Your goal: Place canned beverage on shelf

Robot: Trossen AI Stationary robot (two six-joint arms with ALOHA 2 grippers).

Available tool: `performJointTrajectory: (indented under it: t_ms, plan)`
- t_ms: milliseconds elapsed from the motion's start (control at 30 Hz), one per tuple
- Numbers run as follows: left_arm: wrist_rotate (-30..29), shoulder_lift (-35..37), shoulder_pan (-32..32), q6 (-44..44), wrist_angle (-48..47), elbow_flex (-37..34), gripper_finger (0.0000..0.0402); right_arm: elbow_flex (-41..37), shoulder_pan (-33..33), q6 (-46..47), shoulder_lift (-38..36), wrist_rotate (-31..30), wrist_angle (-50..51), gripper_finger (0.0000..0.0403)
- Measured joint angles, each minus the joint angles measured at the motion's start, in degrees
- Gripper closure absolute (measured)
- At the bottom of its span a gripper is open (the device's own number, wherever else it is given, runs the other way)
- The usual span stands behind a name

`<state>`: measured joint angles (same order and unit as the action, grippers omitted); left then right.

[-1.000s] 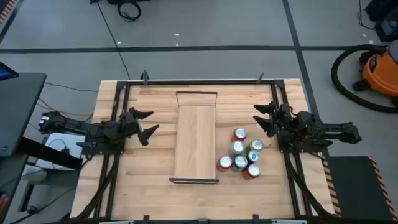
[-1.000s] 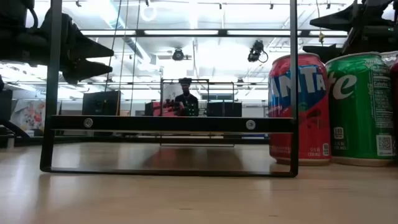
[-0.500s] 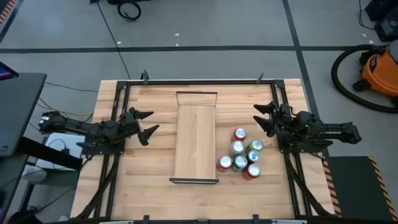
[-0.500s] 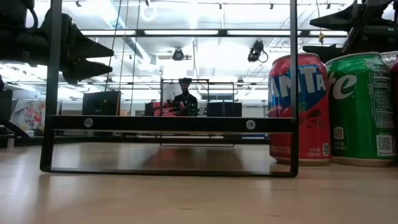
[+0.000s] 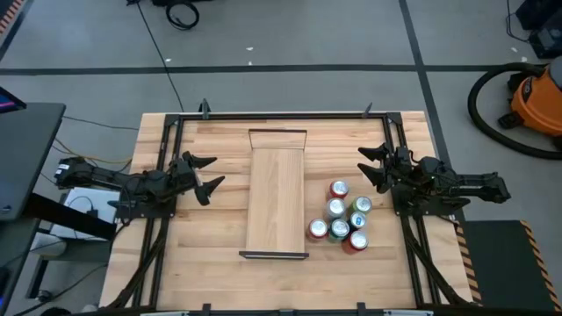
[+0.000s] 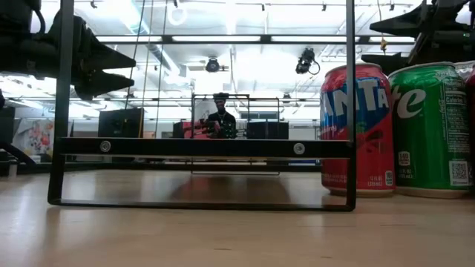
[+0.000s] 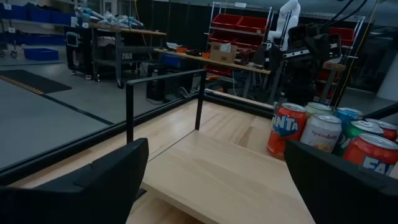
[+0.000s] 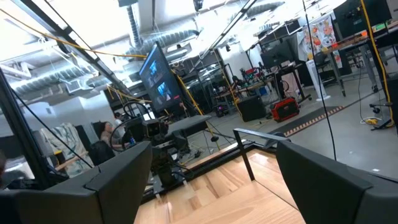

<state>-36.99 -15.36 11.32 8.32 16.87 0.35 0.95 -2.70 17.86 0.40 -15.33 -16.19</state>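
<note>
Cans: we're eyeing six mixed red, green and silver aluminium beverage cans [image 5: 342,217] clustered beside the long light-wood shelf plank [image 5: 276,201], nearest our right gripper [image 5: 370,167], whose fingers are spread wide; left gripper [image 5: 201,175] is waiting splayed beside the shelf.

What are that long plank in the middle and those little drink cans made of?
The shelf looks like pale, smooth wood with faint grain; its end frames seem to be thin black-painted metal. The cans look like aluminium: silvery tops from above, glossy printed sides in the low view.
</note>
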Motion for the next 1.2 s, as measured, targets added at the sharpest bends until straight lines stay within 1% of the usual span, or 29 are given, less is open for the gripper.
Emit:
performJointTrajectory:
  t_ms: [1033, 1200]
  plan:
    - [0.0, -0.01, 0.0, -0.01, 0.01, 0.0, 0.0015, 0.01, -0.02, -0.01, 0.0, 0.0, 0.0, 0.0049]
    - [0.02, 0.0, 0.01, 5.91, 0.52, 0.01, 0.0015, 0.01, 0.0, -0.01, 0.0, 0.01, 0.0, 0.0049]
